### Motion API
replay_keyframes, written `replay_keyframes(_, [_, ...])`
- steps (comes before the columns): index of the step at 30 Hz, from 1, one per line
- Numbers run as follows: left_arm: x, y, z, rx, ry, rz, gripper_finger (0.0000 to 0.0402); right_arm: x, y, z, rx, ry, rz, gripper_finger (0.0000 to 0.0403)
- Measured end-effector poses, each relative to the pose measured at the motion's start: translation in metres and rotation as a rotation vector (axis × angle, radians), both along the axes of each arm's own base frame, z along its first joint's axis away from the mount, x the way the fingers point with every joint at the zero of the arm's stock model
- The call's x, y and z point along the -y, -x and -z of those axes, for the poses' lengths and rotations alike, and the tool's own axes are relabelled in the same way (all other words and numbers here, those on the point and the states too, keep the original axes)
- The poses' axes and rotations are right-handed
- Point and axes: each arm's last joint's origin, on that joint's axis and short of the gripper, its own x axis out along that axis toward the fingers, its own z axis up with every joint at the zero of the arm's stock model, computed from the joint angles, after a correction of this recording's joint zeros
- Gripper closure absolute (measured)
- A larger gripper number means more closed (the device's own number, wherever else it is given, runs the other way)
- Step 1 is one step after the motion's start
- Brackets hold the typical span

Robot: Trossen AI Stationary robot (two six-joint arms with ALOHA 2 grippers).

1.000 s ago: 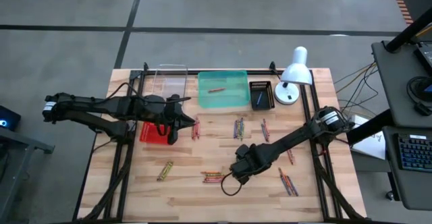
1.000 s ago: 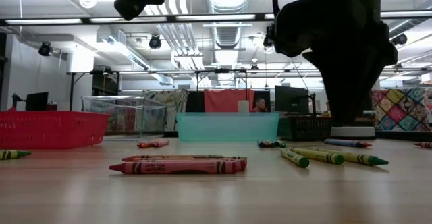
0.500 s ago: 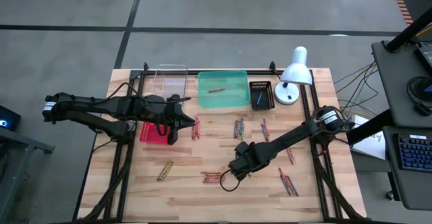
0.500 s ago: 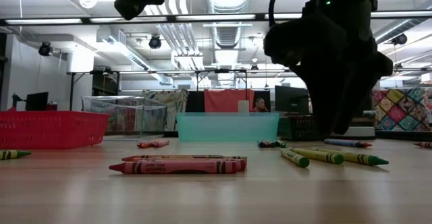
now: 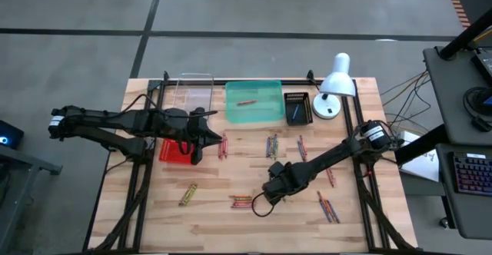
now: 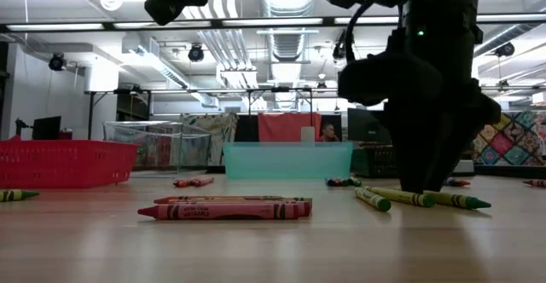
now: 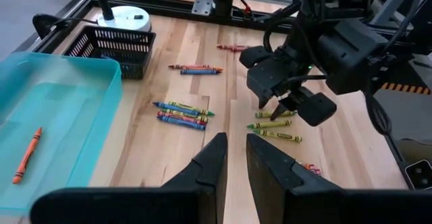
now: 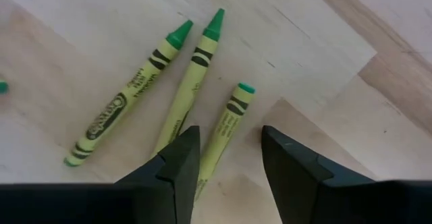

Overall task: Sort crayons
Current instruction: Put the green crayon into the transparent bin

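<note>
Three yellow-green crayons (image 8: 192, 89) lie side by side on the wooden table (image 5: 207, 209). My right gripper (image 8: 231, 135) hangs just above them, pointing down and open. Its fingers stand on either side of the nearest crayon (image 8: 228, 126); I see no touch. In the high view this gripper (image 5: 269, 191) is near the table's middle front. More crayons lie scattered in small groups (image 5: 272, 145), (image 5: 241, 201), (image 5: 187, 194), (image 5: 329, 207). My left gripper (image 7: 236, 160) waits in the air to the right of the red mesh basket (image 5: 175, 151), its fingers a narrow gap apart and holding nothing.
A teal tray (image 5: 265, 86) at the back holds one orange crayon (image 5: 246, 101). Beside it stand a clear bin (image 5: 192, 94), a black mesh basket (image 5: 297, 107) and a white lamp (image 5: 334, 86). Black frame rails run along the table's left and right sides.
My right gripper has come down toward the three yellow-green crayons, drifting slightly toward the table's left edge. The crayons have not moved.
</note>
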Motion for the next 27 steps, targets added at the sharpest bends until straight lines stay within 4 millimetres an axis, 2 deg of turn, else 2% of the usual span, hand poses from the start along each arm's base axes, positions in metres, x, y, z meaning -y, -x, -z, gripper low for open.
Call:
replay_keyframes(6, [0.0, 0.0, 0.0, 0.001, 0.0, 0.0, 0.0363, 0.003, 0.006, 0.008, -0.008, 0.009, 0.001, 0.0287])
replay_keyframes(14, [0.0, -0.001, -0.001, 0.018, 0.001, 0.0, 0.0363, 0.004, 0.009, 0.011, -0.015, 0.034, -0.021, 0.0382])
replay_keyframes(18, [0.0, -0.001, -0.001, 0.029, -0.012, 0.007, 0.0363, 0.006, 0.01, 0.006, -0.01, 0.043, -0.056, 0.0389])
replay_keyframes(22, [0.0, -0.002, 0.0, 0.037, -0.023, 0.012, 0.0363, 0.011, 0.015, -0.008, 0.011, 0.108, -0.099, 0.039])
replay_keyframes(27, [0.0, -0.005, 0.006, 0.089, -0.065, 0.034, 0.0363, 0.024, 0.023, -0.051, 0.164, 0.179, -0.15, 0.0392])
